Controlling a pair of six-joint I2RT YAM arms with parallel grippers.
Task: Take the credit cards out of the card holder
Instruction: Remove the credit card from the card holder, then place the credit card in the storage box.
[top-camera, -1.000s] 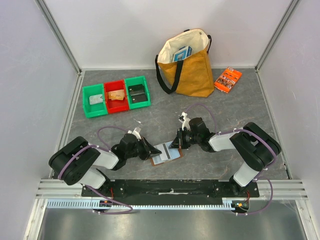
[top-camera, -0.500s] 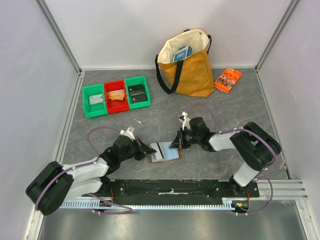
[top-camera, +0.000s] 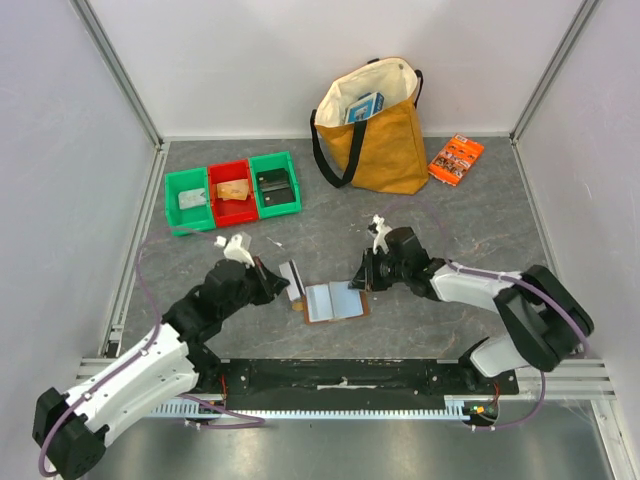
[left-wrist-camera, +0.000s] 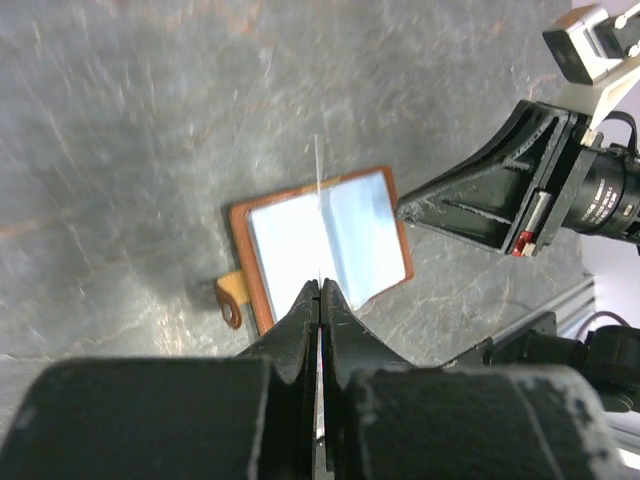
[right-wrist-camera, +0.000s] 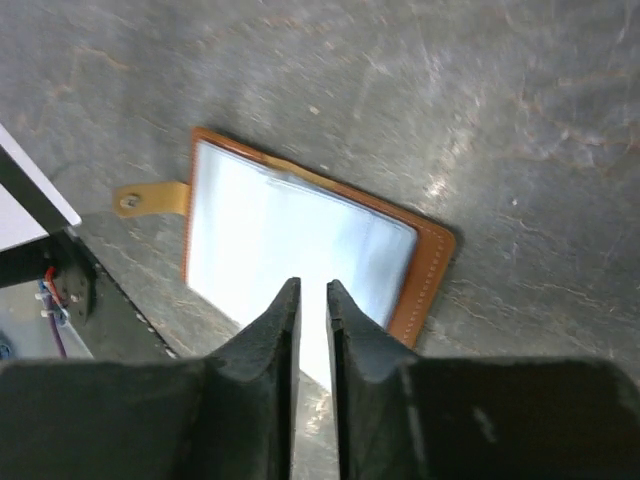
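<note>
The grey table (top-camera: 480, 230) holds the card holder (top-camera: 335, 301), lying open and flat between two grippers. The right gripper (top-camera: 362, 275), jaws a tiny bit apart, holds nothing over its right edge. The left gripper (top-camera: 280, 285) pinches one credit card (top-camera: 292, 277) tight, just beside its left edge

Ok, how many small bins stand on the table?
3, in a row at the far left: one green bin, then the red bin, then a second green bin. None seems hidden.
</note>
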